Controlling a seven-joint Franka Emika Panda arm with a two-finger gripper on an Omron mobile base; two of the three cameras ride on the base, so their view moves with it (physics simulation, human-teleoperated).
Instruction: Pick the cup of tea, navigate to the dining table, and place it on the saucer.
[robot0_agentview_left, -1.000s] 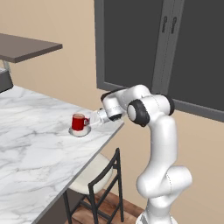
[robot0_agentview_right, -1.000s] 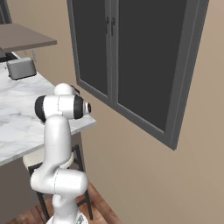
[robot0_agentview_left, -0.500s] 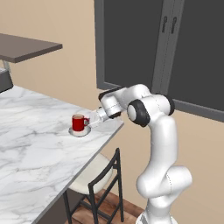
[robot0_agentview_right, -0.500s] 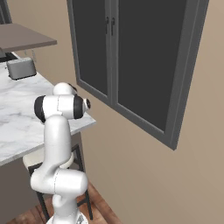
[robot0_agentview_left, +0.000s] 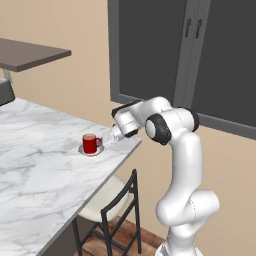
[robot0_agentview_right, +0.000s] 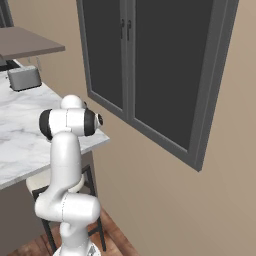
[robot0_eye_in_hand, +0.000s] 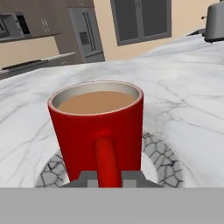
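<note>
Cup of tea (robot0_eye_in_hand: 97, 127) sits on the saucer (robot0_eye_in_hand: 162, 162), my end effector (robot0_eye_in_hand: 107, 178) clamped on its handle, so I should part the fingers gently and withdraw straight back.

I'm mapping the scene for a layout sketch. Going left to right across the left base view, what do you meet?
Dining table → cup of tea sitting on the saucer → pincer shut on the cup's handle → chair → robot's elbow → window.
</note>
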